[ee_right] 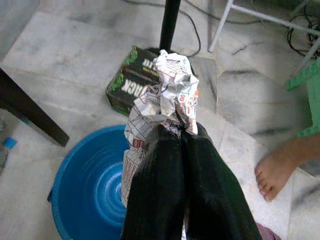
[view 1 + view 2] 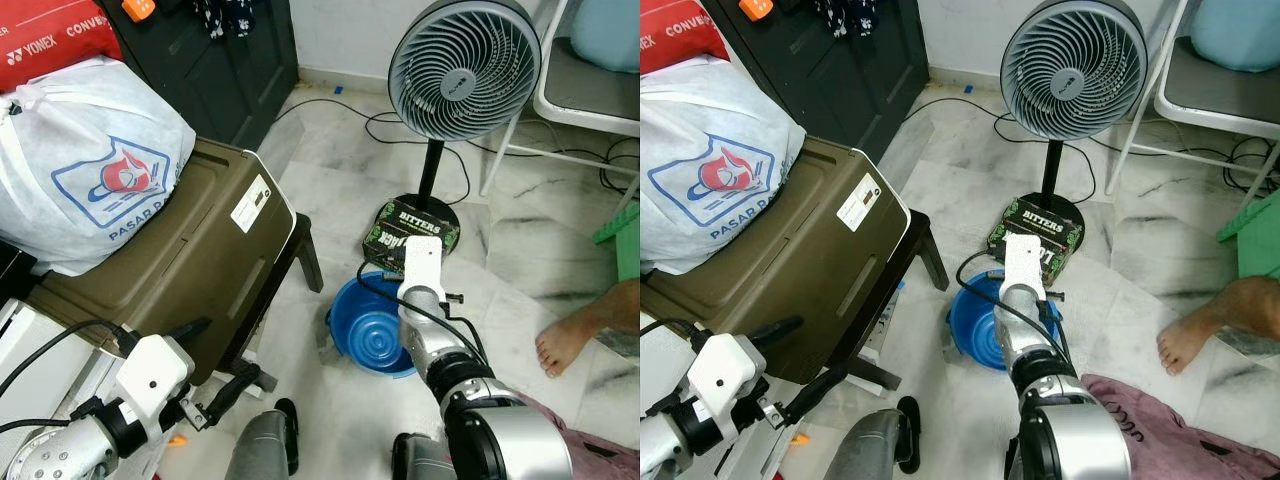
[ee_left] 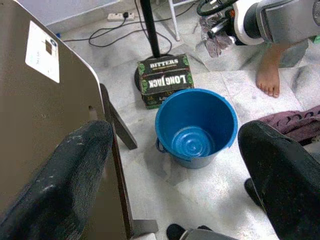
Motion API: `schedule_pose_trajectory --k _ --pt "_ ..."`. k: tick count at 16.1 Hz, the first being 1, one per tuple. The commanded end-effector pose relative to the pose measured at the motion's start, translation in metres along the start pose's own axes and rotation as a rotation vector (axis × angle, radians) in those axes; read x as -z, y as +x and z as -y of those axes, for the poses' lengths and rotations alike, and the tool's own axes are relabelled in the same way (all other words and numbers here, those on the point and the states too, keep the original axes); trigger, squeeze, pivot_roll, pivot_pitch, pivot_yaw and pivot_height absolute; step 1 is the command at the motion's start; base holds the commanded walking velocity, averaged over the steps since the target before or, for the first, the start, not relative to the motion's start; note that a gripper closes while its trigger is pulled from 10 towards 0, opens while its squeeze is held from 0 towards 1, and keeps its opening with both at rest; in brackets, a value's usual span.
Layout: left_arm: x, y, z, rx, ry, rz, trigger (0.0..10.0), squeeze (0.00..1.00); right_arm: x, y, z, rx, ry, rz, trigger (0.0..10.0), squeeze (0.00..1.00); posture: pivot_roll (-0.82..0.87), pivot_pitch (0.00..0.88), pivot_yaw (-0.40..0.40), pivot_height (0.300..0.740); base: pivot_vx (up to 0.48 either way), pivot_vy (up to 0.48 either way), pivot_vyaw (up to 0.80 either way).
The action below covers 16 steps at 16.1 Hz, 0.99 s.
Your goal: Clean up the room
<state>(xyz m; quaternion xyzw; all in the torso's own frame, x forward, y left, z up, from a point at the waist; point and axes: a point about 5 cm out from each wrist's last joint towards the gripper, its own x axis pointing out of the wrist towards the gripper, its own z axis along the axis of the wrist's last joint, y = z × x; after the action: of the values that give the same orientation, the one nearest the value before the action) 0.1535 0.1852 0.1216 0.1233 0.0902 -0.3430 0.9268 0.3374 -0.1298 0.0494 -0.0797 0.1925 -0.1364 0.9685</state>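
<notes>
A blue bucket [image 2: 372, 330] stands empty on the marble floor in front of me. My right gripper [image 1: 182, 132] is shut on a crumpled wad of printed paper [image 1: 167, 95] and hovers over the bucket's far rim, by the black box. The wad also appears in the left wrist view as crumpled paper [image 3: 215, 35] at the end of my right arm. Low on my left, next to the brown bin, my left gripper [image 2: 215, 365] is open and holds nothing. Its view looks down at the bucket [image 3: 195, 125].
A standing fan [image 2: 463, 70] and a black "Bitters Long Jack" box [image 2: 415, 225] stand just beyond the bucket. A brown lidded bin [image 2: 190, 260] with a white bag [image 2: 90, 170] is on the left. A person's bare foot [image 2: 570, 340], a maroon cloth [image 2: 1160, 430] and cables lie right.
</notes>
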Motion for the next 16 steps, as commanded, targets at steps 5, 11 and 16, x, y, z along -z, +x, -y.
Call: schedule_pose_trajectory --k 5,11,16 --pt "0.000 -0.001 -0.005 -0.014 0.013 -0.020 10.0 0.00 -0.003 -0.001 -0.007 -0.019 0.033 0.007 10.0 1.00 0.32 0.254 0.143 0.740 0.000 0.000 0.00" --pt "0.000 0.002 -0.006 -0.021 0.016 -0.012 10.0 0.00 -0.007 -0.001 -0.009 -0.030 0.046 0.025 10.0 1.00 0.31 0.249 0.141 0.740 0.000 0.000 0.00" --pt "0.000 0.003 -0.006 -0.022 0.017 -0.009 10.0 0.00 -0.010 -0.001 -0.012 -0.049 0.067 0.042 10.0 1.00 0.31 0.246 0.137 0.740 0.000 0.000 0.00"
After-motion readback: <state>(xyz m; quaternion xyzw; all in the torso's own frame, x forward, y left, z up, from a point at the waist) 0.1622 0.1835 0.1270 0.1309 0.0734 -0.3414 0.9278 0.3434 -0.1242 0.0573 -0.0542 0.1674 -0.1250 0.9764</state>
